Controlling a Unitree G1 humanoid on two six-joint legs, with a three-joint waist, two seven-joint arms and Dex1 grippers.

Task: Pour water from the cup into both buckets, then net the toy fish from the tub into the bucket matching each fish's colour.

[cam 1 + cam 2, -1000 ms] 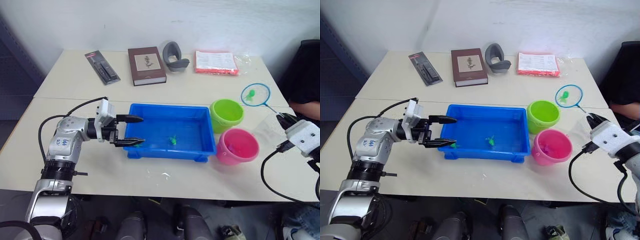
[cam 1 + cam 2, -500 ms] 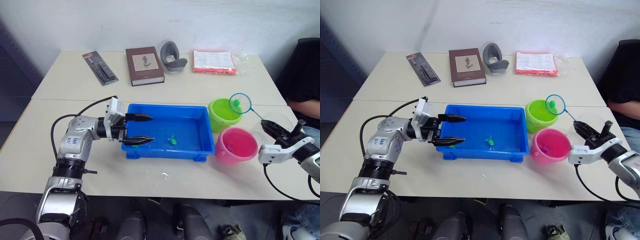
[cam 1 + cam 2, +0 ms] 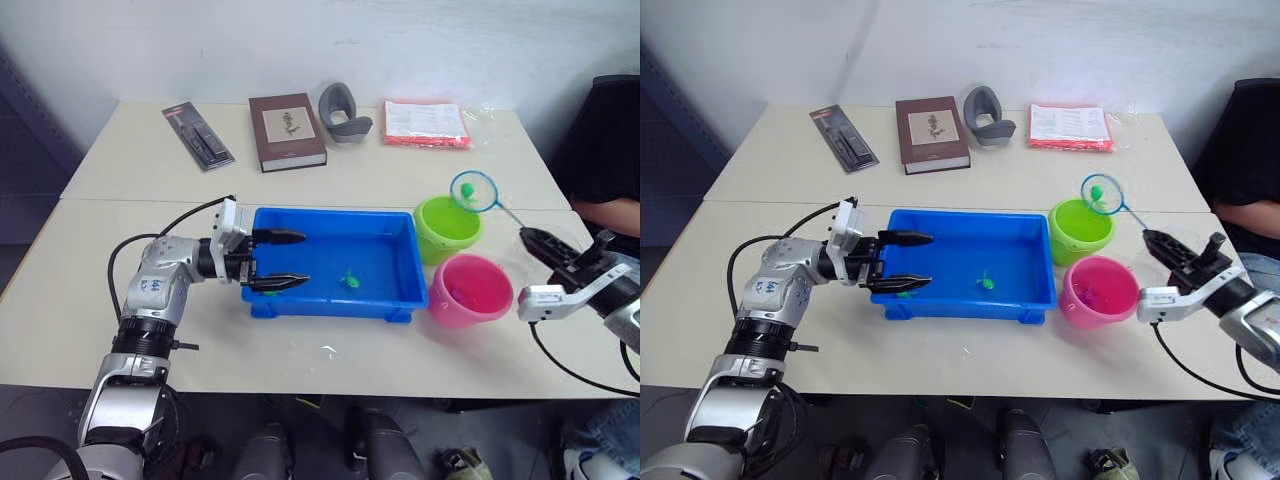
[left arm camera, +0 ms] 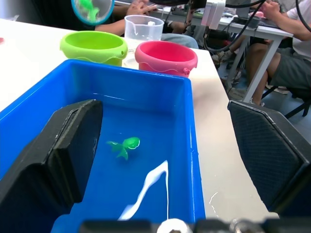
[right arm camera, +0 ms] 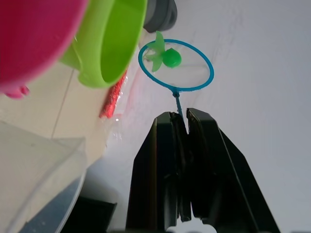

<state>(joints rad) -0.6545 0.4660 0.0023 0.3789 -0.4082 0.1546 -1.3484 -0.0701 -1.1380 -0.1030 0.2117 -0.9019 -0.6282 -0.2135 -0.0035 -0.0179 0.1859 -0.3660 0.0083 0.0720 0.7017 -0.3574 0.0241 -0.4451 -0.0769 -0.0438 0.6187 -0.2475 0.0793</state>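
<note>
Carrying a green fish (image 5: 166,57), the net (image 3: 473,190) hung over the green bucket (image 3: 447,227) at its 1 o'clock rim, its handle clenched by the right end effector (image 5: 181,121). The left end effector (image 3: 283,259) stood released, straddling the tub (image 3: 385,301) wall. Two green fish (image 3: 350,279) lay in the tub. Judged next: tipping the net into that bucket.

light: bright, even, soft | shadows: faint under tub (image 3: 335,300) | glare: white streak on tub water | blur: left wrist fingers (image 4: 63,160) soft up close
</note>
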